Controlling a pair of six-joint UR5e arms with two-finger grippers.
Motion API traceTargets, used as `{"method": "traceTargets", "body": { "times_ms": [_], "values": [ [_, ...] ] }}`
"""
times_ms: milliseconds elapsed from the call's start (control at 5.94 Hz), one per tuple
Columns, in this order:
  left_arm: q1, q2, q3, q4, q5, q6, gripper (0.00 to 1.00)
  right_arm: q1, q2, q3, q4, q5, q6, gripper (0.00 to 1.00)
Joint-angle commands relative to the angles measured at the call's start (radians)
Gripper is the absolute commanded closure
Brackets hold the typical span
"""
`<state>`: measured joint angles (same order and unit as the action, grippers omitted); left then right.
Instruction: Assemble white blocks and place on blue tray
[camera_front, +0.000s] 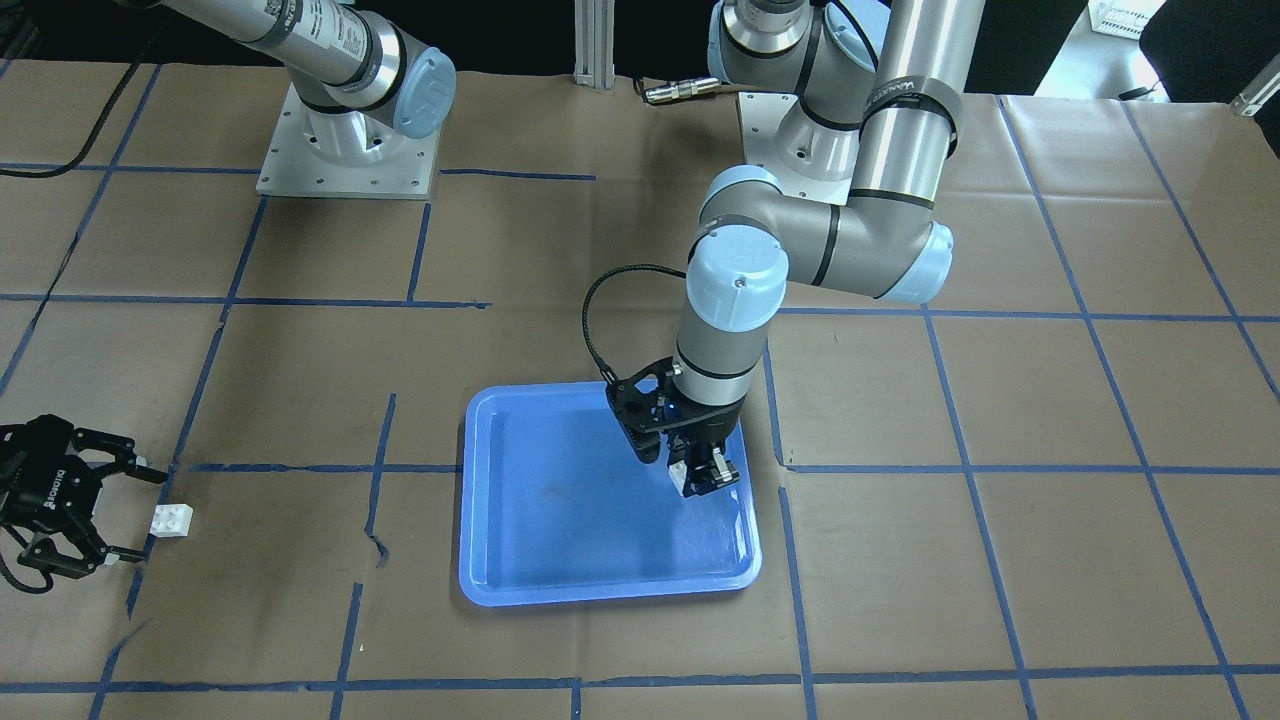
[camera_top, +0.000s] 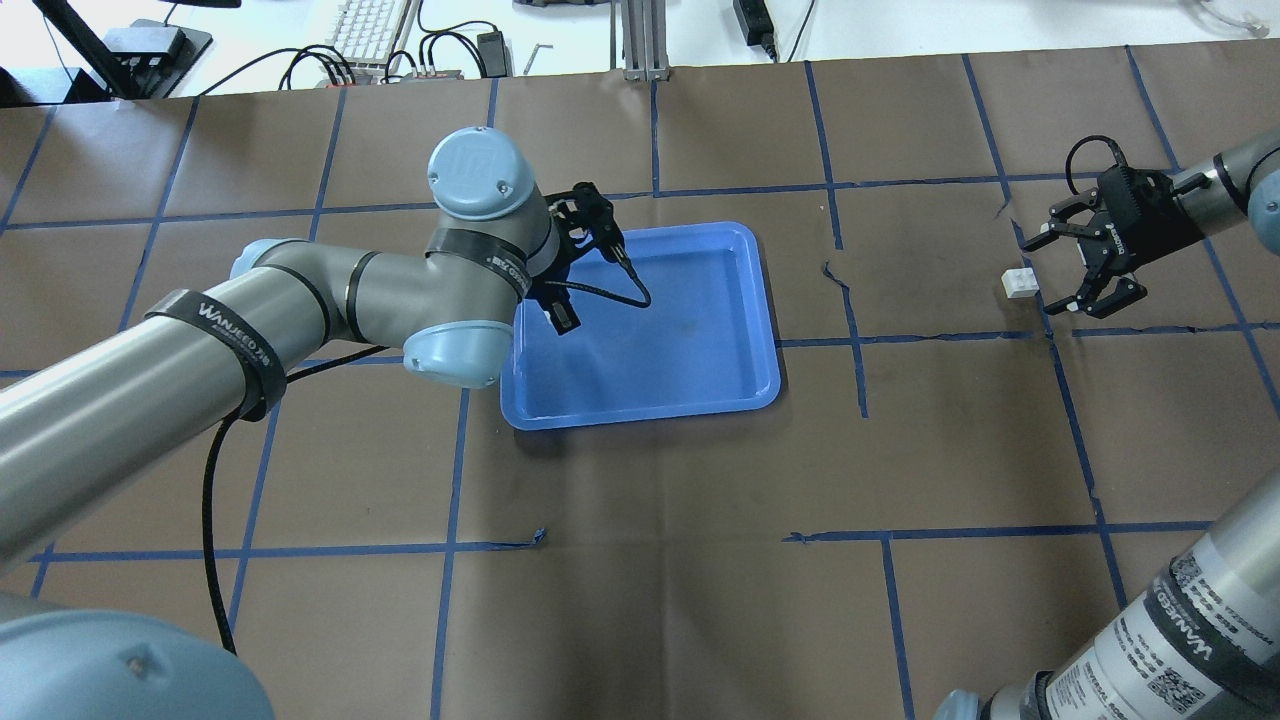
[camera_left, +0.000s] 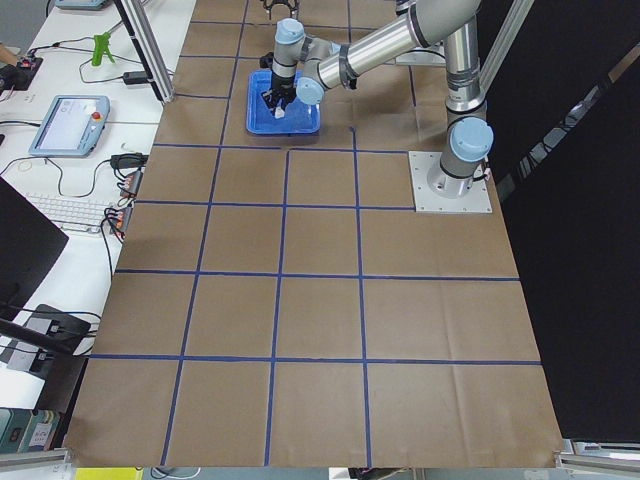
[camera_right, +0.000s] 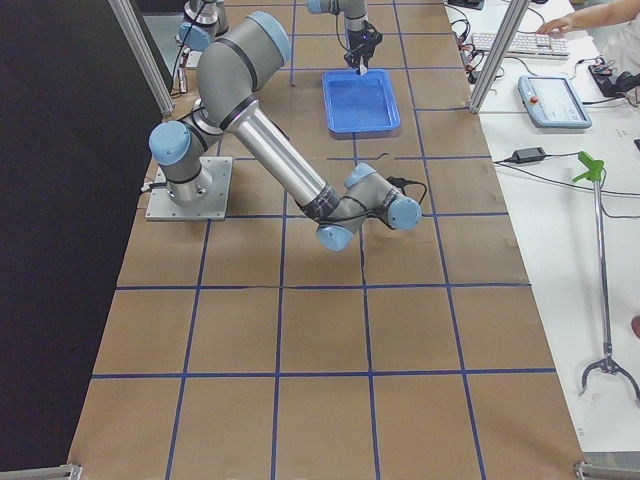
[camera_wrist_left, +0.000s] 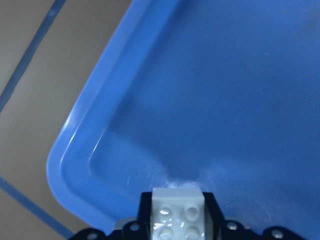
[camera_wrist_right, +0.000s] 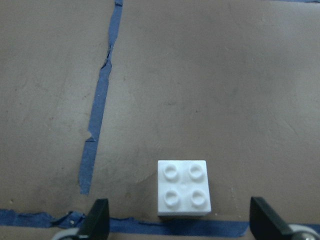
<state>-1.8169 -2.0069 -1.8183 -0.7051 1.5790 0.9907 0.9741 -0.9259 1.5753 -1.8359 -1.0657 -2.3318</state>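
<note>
My left gripper (camera_front: 700, 474) is shut on a white block (camera_front: 679, 471) and holds it low over the blue tray (camera_front: 570, 520), near one corner. In the left wrist view the block (camera_wrist_left: 178, 211) sits between the fingers above the tray base (camera_wrist_left: 225, 90); I cannot tell whether it touches. The second white block (camera_front: 172, 519) lies studs up on the brown paper far from the tray. My right gripper (camera_front: 125, 510) is open around it without touching; in the right wrist view the block (camera_wrist_right: 183, 187) lies between the fingertips (camera_wrist_right: 97, 220).
Brown paper with a grid of blue tape lines (camera_top: 850, 330) covers the table. The left arm's wrist (camera_top: 450, 350) hangs over the tray's edge. Both arm bases (camera_front: 345, 150) stand at the robot's side. A keyboard and cables (camera_top: 370, 30) lie beyond the far edge.
</note>
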Motion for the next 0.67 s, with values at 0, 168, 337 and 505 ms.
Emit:
{"method": "traceTargets", "body": {
  "times_ms": [0, 168, 337, 505],
  "values": [
    [-0.061, -0.039, 0.036, 0.0, -0.002, 0.091, 0.85, 0.0, -0.001, 0.02, -0.003, -0.002, 0.011, 0.0],
    [-0.073, -0.055, 0.036, -0.001, -0.004, 0.095, 0.85, 0.0, -0.002, 0.018, -0.014, 0.0, 0.014, 0.0],
    [-0.087, -0.074, 0.037, -0.001, -0.007, 0.135, 0.85, 0.0, -0.005, 0.017, -0.013, 0.004, 0.014, 0.06],
    [-0.105, -0.079, 0.04, -0.001, -0.007, 0.141, 0.84, 0.002, -0.007, 0.011, -0.013, 0.004, 0.014, 0.22]
  ]
}}
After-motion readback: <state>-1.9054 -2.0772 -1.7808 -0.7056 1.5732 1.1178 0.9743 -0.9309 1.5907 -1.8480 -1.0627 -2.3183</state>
